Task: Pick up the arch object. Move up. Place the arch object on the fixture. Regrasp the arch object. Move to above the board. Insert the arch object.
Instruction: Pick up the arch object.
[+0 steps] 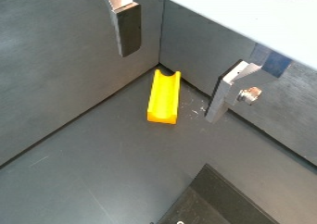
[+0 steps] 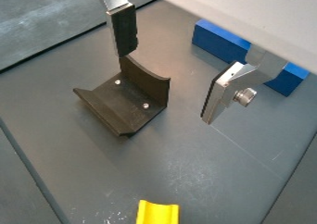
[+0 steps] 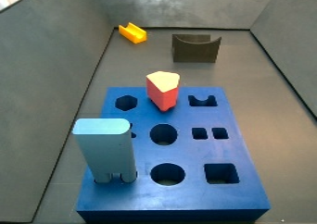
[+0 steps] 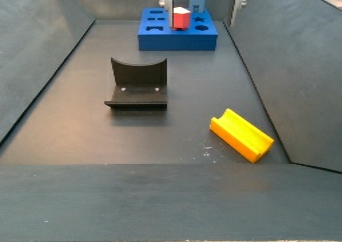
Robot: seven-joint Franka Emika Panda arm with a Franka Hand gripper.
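Lying apart: arch object [image 4: 242,134], lower right of a side view, on the floor.
Hand [image 1: 173,52]: wide, empty, above it.
Fixture [image 4: 138,83]: centre-left.
Board [image 4: 178,29]: top.

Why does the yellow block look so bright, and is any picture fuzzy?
In a side view the arch object lies close to the camera and well lit, with pale scuffs on the floor beside it. In a wrist view the pincer hangs open above it, one finger dim and slightly blurred. In a side view the fixture is small and soft, far behind the board.
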